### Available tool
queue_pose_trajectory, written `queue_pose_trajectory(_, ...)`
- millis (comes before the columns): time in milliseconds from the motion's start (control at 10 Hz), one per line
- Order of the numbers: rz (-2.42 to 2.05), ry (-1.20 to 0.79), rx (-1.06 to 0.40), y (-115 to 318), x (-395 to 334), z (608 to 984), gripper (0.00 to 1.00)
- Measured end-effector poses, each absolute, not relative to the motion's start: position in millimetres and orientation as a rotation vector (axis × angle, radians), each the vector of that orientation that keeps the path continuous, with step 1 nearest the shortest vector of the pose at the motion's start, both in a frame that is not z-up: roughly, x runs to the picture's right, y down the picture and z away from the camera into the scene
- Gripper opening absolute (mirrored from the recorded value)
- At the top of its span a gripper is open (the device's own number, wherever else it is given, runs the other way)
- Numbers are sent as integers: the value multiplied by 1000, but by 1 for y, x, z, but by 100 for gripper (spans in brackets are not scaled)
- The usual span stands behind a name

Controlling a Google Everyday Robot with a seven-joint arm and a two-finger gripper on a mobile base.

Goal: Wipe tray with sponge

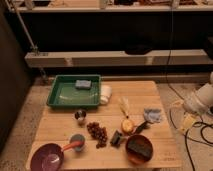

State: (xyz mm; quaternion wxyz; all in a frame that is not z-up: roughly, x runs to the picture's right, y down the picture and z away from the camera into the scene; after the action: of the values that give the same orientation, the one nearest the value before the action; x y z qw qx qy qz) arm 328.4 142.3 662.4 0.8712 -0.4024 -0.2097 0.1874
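Note:
A green tray [62, 95] lies at the back left of the wooden table [145, 92]. A blue-grey sponge [83, 83] rests inside it near the far rim. My white arm [200, 100] comes in at the right edge, off the table's right side. My gripper [186, 121] hangs below it, pale and well above table height beside the table's right edge, far from the tray and the sponge. It holds nothing that I can see.
A white cup [105, 94] lies against the tray's right side. In front are a small metal cup [80, 116], grapes [97, 133], a purple bowl [47, 157], a teal scoop [76, 142], a yellow fruit [127, 125], a blue cloth [152, 116] and a brown bowl [139, 149]. Cables trail at the right.

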Motion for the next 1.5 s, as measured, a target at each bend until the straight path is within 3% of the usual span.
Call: queue_pose_trajectory(1500,369,-422,-838,140,326,661,80)
